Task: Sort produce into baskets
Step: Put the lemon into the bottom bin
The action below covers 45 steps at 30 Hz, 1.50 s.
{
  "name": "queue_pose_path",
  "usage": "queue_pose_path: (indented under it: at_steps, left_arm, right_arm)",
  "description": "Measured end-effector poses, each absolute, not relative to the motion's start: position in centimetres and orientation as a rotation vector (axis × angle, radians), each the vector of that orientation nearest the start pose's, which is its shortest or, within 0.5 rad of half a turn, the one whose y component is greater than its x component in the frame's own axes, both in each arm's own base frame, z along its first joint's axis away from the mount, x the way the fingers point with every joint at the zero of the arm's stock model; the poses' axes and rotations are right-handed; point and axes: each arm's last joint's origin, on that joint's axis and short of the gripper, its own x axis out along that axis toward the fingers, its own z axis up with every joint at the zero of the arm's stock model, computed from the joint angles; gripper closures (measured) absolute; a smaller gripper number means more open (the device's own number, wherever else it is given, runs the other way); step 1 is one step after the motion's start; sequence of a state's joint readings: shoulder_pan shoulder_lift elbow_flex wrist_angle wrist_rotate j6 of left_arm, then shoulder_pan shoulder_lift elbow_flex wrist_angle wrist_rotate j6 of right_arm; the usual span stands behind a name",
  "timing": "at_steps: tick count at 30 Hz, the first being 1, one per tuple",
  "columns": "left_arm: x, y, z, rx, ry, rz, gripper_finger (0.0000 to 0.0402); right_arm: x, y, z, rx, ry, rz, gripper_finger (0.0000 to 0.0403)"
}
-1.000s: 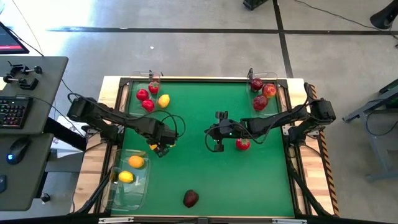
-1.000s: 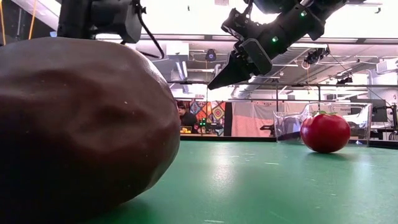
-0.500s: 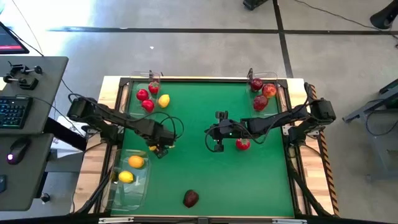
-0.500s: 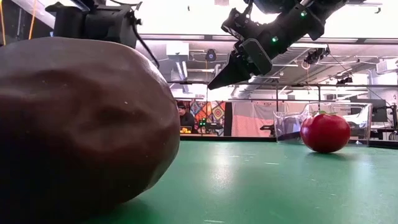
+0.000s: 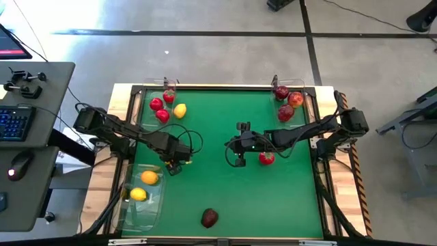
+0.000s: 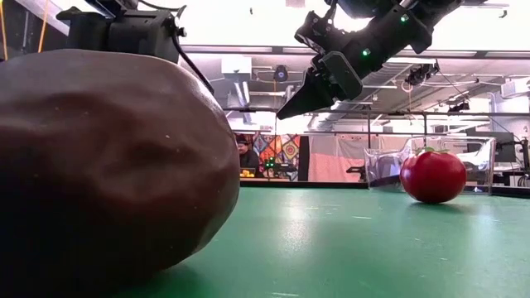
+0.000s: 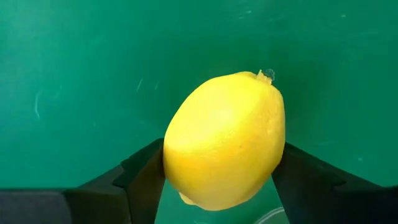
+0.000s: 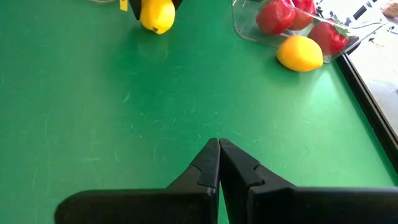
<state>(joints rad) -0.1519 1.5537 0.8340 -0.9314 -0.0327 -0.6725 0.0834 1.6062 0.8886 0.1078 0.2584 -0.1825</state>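
gripping a lemon (image 7: 224, 142) between its fingers, your left gripper (image 5: 171, 164) sits over the left side of the table; your right gripper (image 5: 238, 161) is pressed together.

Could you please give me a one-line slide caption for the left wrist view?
Left gripper holding a yellow lemon between its jaws above the green table.

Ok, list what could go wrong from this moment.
1. The left gripper holds the lemon only by its sides; it may slip out.
2. Another lemon lies on the mat beside the tray of red fruits, easily missed.
3. The right gripper hangs shut near a loose red fruit and might nudge it.
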Motion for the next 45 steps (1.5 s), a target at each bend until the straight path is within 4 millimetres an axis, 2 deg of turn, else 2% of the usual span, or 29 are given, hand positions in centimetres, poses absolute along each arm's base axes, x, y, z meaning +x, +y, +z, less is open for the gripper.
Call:
queue_pose_path:
  at_steps: [3,7,15,20,27,31,37,45]
  left_arm:
    - [23.3,-3.8,15.9,-0.328,1.583,0.409,0.0169]
    - [24.5,-4.5,17.5,-0.257,1.537,0.299,0.0171]
    - [26.6,-7.0,23.4,-0.040,1.463,0.038,0.0171]
    - [25.7,-10.2,26.9,0.103,1.485,-0.143,0.0171]
    - [22.8,-14.1,29.7,0.058,1.482,-0.118,0.0171]
    - [20.1,-15.9,29.4,-0.038,1.499,-0.034,0.0172]
    - [15.6,-17.7,27.8,-0.122,1.490,0.063,0.0174]
    - [13.2,-18.3,23.2,-0.104,1.472,0.118,0.0174]
  right_arm:
    - [33.1,2.0,19.7,-0.280,0.616,-0.115,0.0403]
    - [33.1,2.0,19.7,-0.280,0.616,-0.114,0.0403]
    - [33.1,2.0,19.6,-0.281,0.621,-0.114,0.0403]
    - [33.1,2.0,19.6,-0.283,0.630,-0.113,0.0403]
    - [33.0,2.0,19.5,-0.283,0.632,-0.113,0.0403]
    - [33.0,2.0,19.5,-0.281,0.637,-0.113,0.0403]
    - [33.0,2.0,19.5,-0.281,0.638,-0.113,0.0403]
    - [33.0,2.0,19.5,-0.281,0.638,-0.113,0.0403]
